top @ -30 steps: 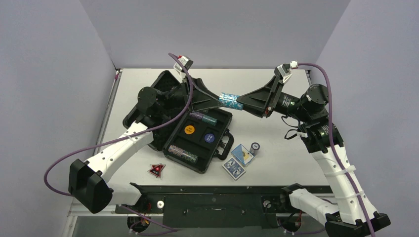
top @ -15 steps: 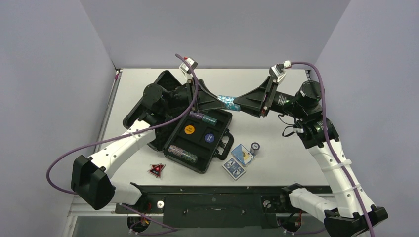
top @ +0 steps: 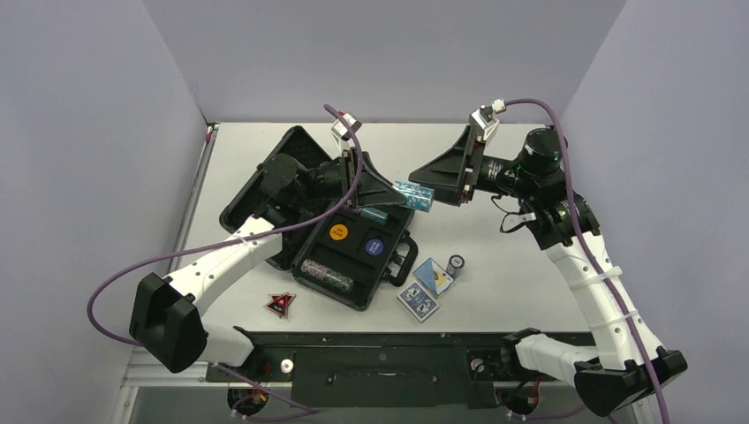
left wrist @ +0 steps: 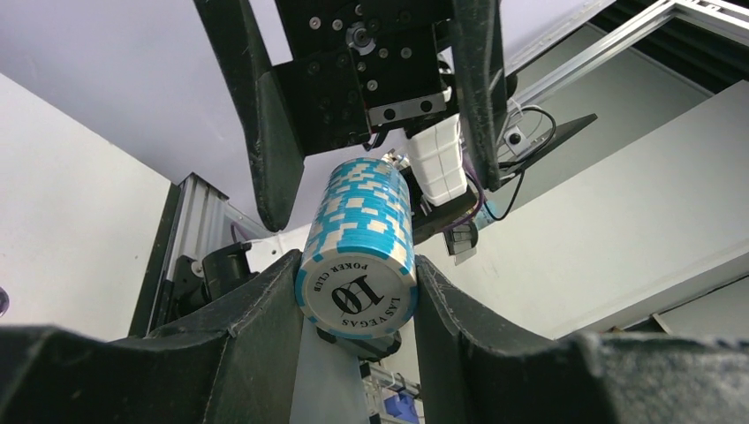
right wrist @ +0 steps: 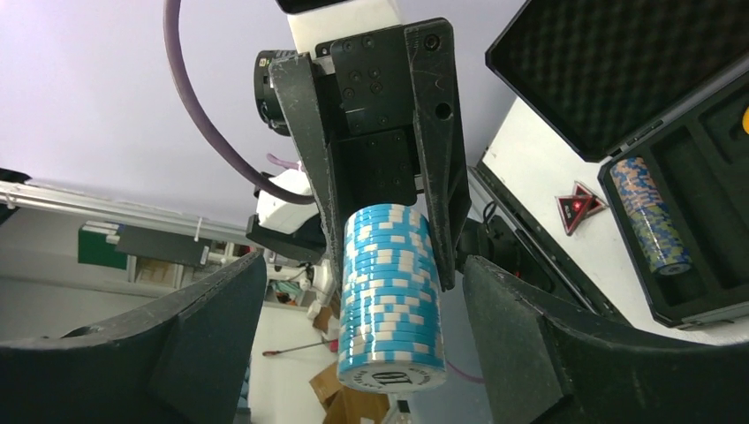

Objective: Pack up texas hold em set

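White table point(top: 503, 265). Handover step: the blue chip roll point(top: 412, 194) sat clamped between the left gripper point(left wrist: 355, 265) fingers. The right gripper point(right wrist: 362, 265) fingers stood apart either side, not touching. Next move probably called for right backing off and left lowering the roll into the briefcase point(top: 362, 281) below.

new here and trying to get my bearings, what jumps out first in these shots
A blue chip roll hangs above the table, clamped in the left tool, while the right tool stands spread wide around its far end without touching it. Below lies the open black case, partly packed, with two blue card decks on the table beside it.
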